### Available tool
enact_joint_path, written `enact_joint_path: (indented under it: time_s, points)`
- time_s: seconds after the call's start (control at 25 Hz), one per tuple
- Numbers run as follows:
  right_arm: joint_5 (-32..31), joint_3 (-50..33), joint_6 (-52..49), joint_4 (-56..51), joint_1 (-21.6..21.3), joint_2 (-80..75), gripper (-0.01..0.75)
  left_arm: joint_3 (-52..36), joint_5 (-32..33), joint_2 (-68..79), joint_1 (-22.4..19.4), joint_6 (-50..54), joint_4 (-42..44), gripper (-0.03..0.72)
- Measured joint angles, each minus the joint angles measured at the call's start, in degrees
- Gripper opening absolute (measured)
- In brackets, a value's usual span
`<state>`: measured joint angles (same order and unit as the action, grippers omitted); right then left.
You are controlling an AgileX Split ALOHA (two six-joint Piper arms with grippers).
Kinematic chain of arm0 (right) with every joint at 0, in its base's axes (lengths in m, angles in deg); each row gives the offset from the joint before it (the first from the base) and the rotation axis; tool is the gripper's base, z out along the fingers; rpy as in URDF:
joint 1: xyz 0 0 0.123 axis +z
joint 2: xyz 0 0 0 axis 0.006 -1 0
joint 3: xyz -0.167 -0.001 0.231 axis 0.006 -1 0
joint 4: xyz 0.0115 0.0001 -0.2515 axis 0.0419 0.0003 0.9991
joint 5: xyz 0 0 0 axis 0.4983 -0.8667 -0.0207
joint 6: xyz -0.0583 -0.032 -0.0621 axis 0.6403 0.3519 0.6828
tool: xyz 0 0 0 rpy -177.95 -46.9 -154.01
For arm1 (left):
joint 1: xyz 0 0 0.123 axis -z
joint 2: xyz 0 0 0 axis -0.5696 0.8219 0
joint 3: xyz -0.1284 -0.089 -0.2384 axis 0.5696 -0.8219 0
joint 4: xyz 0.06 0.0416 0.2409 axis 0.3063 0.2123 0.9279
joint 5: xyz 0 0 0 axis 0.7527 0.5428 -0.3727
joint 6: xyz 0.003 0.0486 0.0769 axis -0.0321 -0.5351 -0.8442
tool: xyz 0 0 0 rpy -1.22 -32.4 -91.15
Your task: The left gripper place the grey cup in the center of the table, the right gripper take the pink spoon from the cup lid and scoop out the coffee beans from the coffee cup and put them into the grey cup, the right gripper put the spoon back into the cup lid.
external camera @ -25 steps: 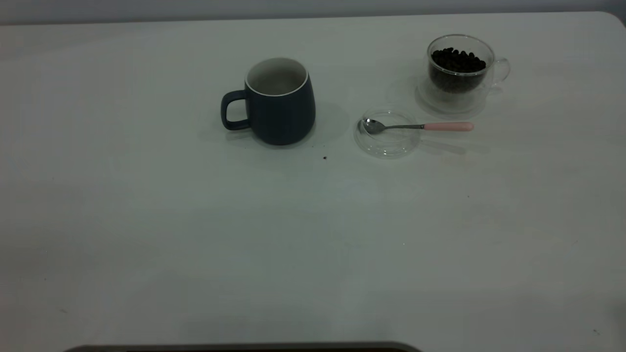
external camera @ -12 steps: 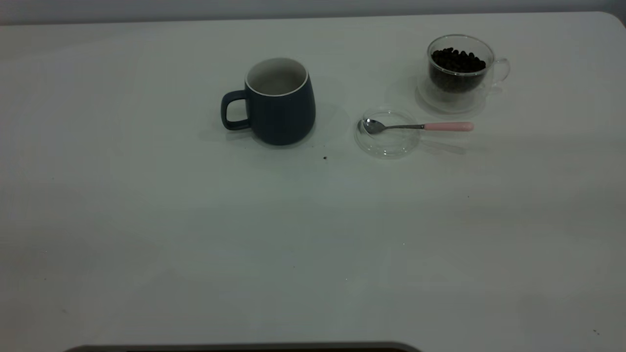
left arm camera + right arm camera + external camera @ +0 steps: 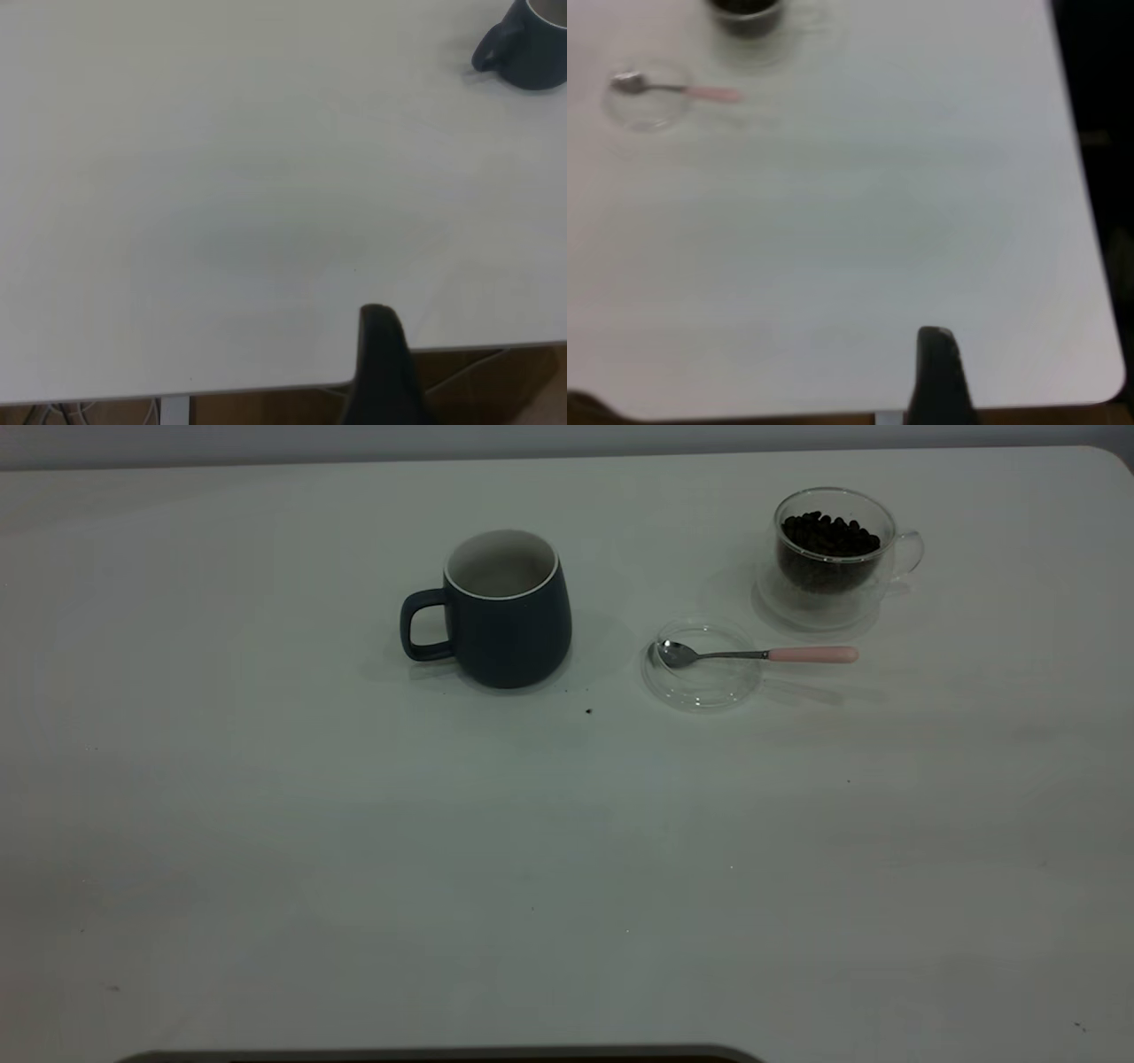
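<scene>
On the counter (image 3: 266, 824) we noted the grey cup (image 3: 505, 615) standing upright near centre. Right of it, the pink spoon (image 3: 762, 654) lay bowl-in on the cup lid (image 3: 700, 686). Farther right, coffee beans (image 3: 828, 536) filled the coffee cup (image 3: 833, 602). We could not tell either gripper's state.

Neither arm appears in the exterior view. One dark finger (image 3: 383, 363) of the left gripper shows in its wrist view, over the table's (image 3: 221, 177) edge; one finger (image 3: 939, 372) of the right gripper likewise hangs above an edge near a corner.
</scene>
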<state>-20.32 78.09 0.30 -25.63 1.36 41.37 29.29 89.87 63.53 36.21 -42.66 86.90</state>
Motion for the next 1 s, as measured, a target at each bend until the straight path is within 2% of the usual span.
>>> enact_joint_path:
  time_s: [1.0]
  points:
    - [0.58, 0.00, 2.16, -1.53, -0.37, 3.26, 0.575, 0.00, 0.00, 0.00, 0.00, -0.05, 0.00, 0.567]
